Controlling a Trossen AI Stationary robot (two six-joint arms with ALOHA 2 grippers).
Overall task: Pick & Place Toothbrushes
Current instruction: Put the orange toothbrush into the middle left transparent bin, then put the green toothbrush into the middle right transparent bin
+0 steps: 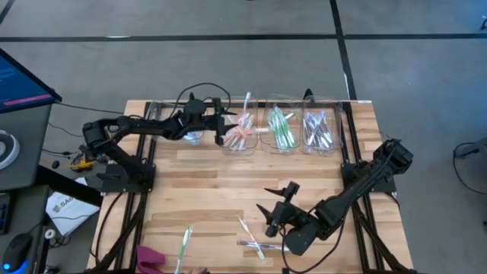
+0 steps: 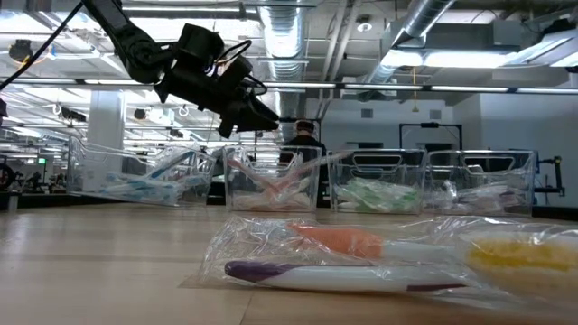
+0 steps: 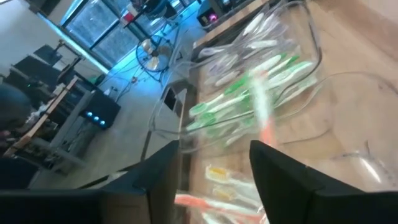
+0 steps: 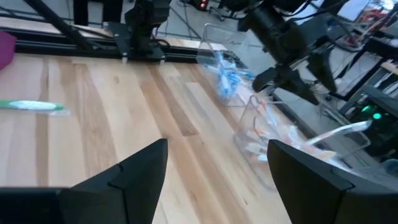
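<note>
A: At twelve o'clock on the surface, our left pincer hangs over the bin with the orange-red brushes, its fingers parted and nothing between them. An orange-accented toothbrush lies across that bin's rim, half in, half out.

B: We judge that to be a drop just made, so doing it well means lifting straight up clear of the rim, not sweeping sideways and knocking the handle out. If it sits that way, we may need to nudge it down.

A: Agreed. Our right pincer waits at about five o'clock, jaws wide and empty, near the loose toothbrushes at six o'clock. One green toothbrush lies apart at seven o'clock.

B: The green bin and purple bin sit to the right of the orange one, the blue bin under our left arm.

A: What we cannot make out: the left wrist view is smeared, so whether the brush touches the left fingers is unclear. The blue bin is mostly covered from above.

B: And in the low view the wrapped brushes up close block the surface behind them.
</note>
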